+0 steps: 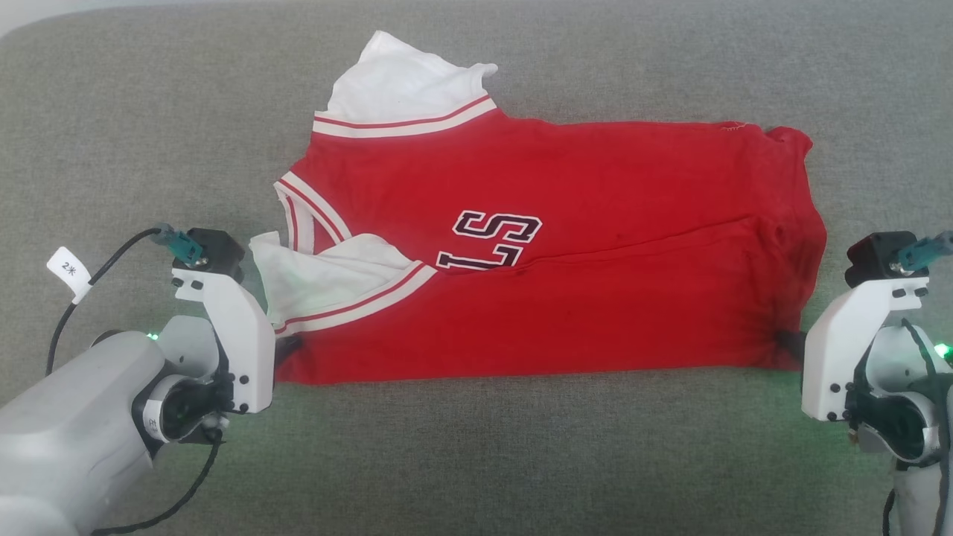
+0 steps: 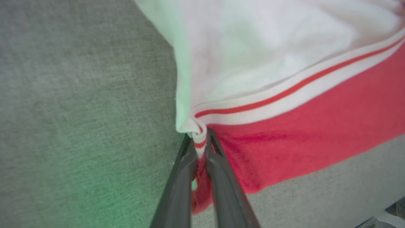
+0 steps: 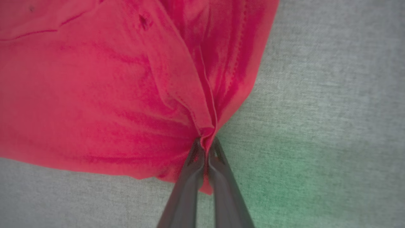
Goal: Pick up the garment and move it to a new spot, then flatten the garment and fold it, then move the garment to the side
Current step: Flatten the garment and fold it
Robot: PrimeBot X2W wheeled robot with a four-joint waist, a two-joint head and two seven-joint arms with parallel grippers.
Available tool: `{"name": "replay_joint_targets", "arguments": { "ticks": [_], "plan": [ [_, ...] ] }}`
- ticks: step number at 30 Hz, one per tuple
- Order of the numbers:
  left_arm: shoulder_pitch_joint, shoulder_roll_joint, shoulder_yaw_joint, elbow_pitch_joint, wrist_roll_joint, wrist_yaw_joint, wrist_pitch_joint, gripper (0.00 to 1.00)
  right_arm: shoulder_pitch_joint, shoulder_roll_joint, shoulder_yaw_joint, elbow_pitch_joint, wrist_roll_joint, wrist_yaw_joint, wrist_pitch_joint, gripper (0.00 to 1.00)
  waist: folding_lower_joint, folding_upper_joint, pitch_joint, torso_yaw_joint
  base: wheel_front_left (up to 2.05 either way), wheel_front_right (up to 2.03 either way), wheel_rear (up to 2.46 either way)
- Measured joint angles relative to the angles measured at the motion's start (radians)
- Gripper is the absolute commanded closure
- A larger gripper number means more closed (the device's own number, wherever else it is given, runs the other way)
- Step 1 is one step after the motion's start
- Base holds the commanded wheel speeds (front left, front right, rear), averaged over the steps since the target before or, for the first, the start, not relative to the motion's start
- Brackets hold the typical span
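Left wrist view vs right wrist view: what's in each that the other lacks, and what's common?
Left wrist: white sleeve and striped trim of the garment, the left gripper with jaws shut on the trim's end. Right wrist: a stitched red hem, the right gripper with jaws shut on a bunched red corner. Both: red garment cloth lying on the grey fabric surface, tinted by a green glow.

Some soft-furnished spot, home or lab unclear, judging by grey woven upholstery (image 1: 134,112) (sofa-like).
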Motion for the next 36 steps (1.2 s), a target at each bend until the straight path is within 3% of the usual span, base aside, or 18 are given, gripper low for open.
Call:
{"name": "replay_joint_targets", "arguments": {
  "ticks": [8,14,19,23,29,30,31,32,33,34,35,36],
  "plan": [
    [0.001,0.022,0.002,-0.035,-0.012,0.019,0.021,1.00,0.004,-0.041,0.007,-0.030,0.035,0.001,0.054,1.00,0.0000,0.0000,-0.009,0.003,0.00,0.00,0.00],
    [0.032,0.073,-0.002,-0.136,-0.028,0.082,0.071,1.00,0.063,-0.095,0.005,-0.110,0.054,0.001,0.137,1.00,0.0000,-0.0001,-0.021,0.012,0.00,0.00,0.00],
    [0.074,0.131,-0.019,-0.259,-0.048,0.160,0.112,1.00,0.122,-0.122,-0.011,-0.188,0.082,0.001,0.215,1.00,0.0000,-0.0001,-0.030,0.019,0.00,0.00,0.00],
    [0.113,0.169,-0.025,-0.346,-0.057,0.214,0.118,1.00,0.166,-0.123,-0.040,-0.238,0.093,0.001,0.259,1.00,0.0000,-0.0001,-0.031,0.020,0.00,0.00,0.00],
    [0.142,0.183,-0.028,-0.389,-0.062,0.249,0.105,1.00,0.198,-0.094,-0.062,-0.247,0.090,0.001,0.275,1.00,0.0000,-0.0001,-0.027,0.019,0.00,0.00,0.00],
    [0.146,0.181,-0.026,-0.388,-0.063,0.253,0.099,0.91,0.201,-0.084,-0.063,-0.241,0.090,0.001,0.271,1.00,-0.0001,-0.0001,-0.027,0.018,0.00,0.00,0.00],
    [0.152,0.178,-0.023,-0.385,-0.066,0.255,0.093,0.64,0.201,-0.071,-0.064,-0.232,0.088,0.000,0.262,1.00,0.0000,-0.0001,-0.027,0.017,0.00,0.00,0.00],
    [0.154,0.174,-0.022,-0.380,-0.065,0.254,0.086,0.31,0.201,-0.064,-0.062,-0.222,0.085,0.000,0.254,0.88,0.0000,-0.0001,-0.027,0.015,0.00,0.00,0.00],
    [0.156,0.172,-0.024,-0.375,-0.063,0.250,0.078,0.00,0.199,-0.059,-0.063,-0.211,0.082,0.000,0.242,0.53,0.0000,-0.0001,-0.027,0.014,0.00,0.00,0.00],
    [0.158,0.168,-0.023,-0.370,-0.063,0.248,0.075,0.00,0.197,-0.053,-0.061,-0.201,0.081,0.000,0.230,0.12,0.0000,-0.0001,-0.028,0.013,0.00,0.00,0.00],
    [0.159,0.162,-0.020,-0.365,-0.066,0.245,0.070,0.00,0.196,-0.052,-0.055,-0.193,0.076,0.000,0.225,0.00,0.0000,-0.0001,-0.031,0.012,0.00,0.00,0.00],
    [0.159,0.156,-0.019,-0.365,-0.068,0.244,0.070,0.00,0.194,-0.053,-0.050,-0.185,0.071,0.000,0.219,0.00,0.0000,-0.0001,-0.034,0.011,0.00,0.00,0.00]
  ]
}}
